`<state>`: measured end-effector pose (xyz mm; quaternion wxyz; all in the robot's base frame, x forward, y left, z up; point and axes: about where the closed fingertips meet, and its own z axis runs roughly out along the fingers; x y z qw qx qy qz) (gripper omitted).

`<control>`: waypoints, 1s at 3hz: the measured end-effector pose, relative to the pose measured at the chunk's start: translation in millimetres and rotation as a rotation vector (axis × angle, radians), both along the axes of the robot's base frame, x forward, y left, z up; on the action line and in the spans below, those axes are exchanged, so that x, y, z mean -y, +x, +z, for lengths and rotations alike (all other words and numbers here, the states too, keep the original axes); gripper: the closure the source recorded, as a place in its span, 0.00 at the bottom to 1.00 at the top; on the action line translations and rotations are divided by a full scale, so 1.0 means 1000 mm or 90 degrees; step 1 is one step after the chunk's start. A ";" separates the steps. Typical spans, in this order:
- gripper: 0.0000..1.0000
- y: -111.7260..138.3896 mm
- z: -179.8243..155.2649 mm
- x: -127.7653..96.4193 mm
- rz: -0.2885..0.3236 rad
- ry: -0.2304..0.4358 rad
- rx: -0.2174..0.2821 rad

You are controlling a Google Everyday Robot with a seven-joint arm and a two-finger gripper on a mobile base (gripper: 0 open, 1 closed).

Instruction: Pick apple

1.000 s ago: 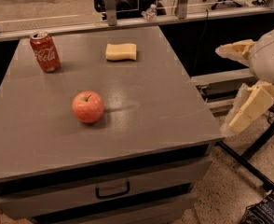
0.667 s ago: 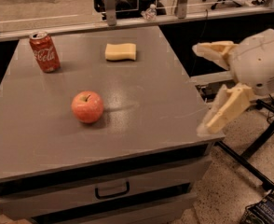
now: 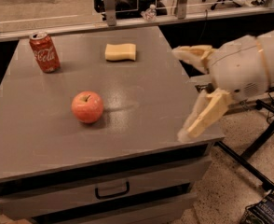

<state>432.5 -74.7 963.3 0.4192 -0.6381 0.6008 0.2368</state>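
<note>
The apple (image 3: 87, 107), round and pinkish-red with a short dark stem, sits on the grey table (image 3: 39, 134), left of its middle. My gripper (image 3: 182, 93) comes in from the right over the table's right edge, well to the right of the apple and apart from it. It is open and empty: one cream finger (image 3: 192, 55) points left at the far side, the other finger (image 3: 203, 117) hangs lower toward the front.
A red Coca-Cola can (image 3: 44, 52) stands at the table's back left. A yellow sponge (image 3: 120, 52) lies at the back middle. The table has a drawer with a handle (image 3: 112, 190) at the front. Black stand legs (image 3: 263, 141) are on the floor at the right.
My gripper has moved left from beside the table to over its right edge, closer to the apple. The apple, can and sponge have not moved.
</note>
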 end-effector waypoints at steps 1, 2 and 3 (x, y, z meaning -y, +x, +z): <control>0.00 0.007 -0.014 -0.018 0.020 0.026 0.002; 0.00 0.023 -0.031 -0.042 0.045 0.055 0.002; 0.00 0.041 -0.047 -0.069 0.061 0.077 -0.010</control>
